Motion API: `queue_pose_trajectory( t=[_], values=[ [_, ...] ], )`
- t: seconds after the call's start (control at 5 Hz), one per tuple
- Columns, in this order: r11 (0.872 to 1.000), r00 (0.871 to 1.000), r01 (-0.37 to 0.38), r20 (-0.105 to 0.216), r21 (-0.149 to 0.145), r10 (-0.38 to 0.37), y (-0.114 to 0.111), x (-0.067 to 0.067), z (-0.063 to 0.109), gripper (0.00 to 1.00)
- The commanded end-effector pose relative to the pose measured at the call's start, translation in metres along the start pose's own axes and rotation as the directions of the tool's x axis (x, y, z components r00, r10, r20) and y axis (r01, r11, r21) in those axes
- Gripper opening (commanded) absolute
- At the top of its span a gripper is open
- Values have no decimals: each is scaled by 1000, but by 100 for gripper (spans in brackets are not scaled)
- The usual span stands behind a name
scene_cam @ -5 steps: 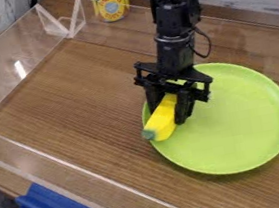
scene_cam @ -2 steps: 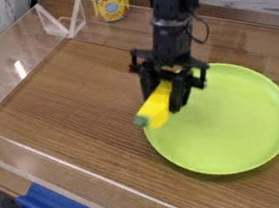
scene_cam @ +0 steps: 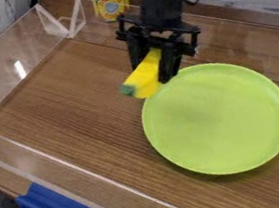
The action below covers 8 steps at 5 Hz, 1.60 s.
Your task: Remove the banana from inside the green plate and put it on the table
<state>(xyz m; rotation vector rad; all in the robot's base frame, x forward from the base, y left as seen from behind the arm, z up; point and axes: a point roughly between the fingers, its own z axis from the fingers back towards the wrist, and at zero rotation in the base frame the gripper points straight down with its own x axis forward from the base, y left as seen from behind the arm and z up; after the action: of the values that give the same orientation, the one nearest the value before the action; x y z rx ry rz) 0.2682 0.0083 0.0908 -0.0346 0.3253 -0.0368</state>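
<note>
No readable text anywhere; the yellow can (scene_cam: 111,3) at the back has what may be a blue-and-white label, too blurred to make out.

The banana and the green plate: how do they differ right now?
The banana is small, yellow and slightly curved; the green plate is large, round and lime green. The banana hangs tilted in the air, clamped in the gripper, while the plate lies flat on the table. The banana is being carried; the plate sits empty. Both look smooth, like plastic.
</note>
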Motion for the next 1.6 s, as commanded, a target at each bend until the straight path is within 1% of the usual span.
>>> queue_pose_trajectory(
  t=[0.0,0.2,0.6,0.8,1.0,1.4],
  values=[
    [1000,996,9,88,23,-11,14,-3,26,0],
    [1000,996,-1,94,31,-2,27,-7,29,0],
    [999,994,-4,106,49,-1,67,-12,29,0],
    [998,994,-12,109,55,6,85,-12,23,0],
    [998,994,-14,110,61,7,97,-9,13,0],
    [997,993,-2,120,75,-7,119,-1,-5,0]
  ],
)
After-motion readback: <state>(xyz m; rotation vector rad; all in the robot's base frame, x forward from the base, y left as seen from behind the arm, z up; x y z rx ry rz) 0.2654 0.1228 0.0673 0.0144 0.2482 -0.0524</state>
